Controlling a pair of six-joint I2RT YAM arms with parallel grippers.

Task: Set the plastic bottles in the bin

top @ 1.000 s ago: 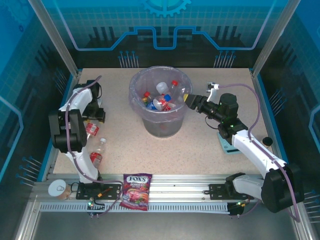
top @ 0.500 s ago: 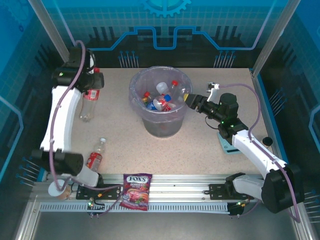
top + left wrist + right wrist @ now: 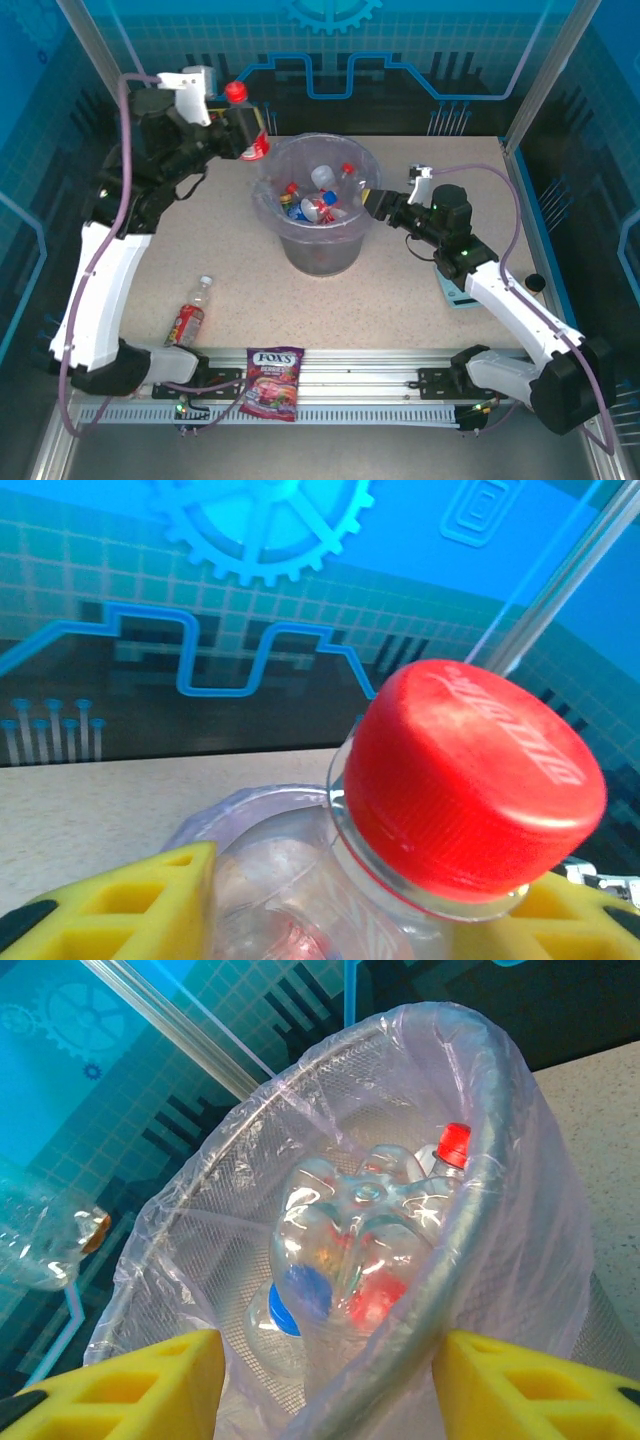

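Speckled table (image 3: 240,270), left tool (image 3: 244,130) gripping red-capped bottle (image 3: 237,93) near lined bin (image 3: 322,255)

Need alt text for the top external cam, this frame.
Left claw holds a red-capped bottle raised beside the left rim of the lilac-lined bin, which contains several bottles. Right claw sits at the bin's right rim; another bottle lies on the table front left, near a Fox's candy bag.

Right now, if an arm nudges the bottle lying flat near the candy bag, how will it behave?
Lying on its side, the bottle would probably roll. It looks clear and mostly empty, so likely light and squashy.
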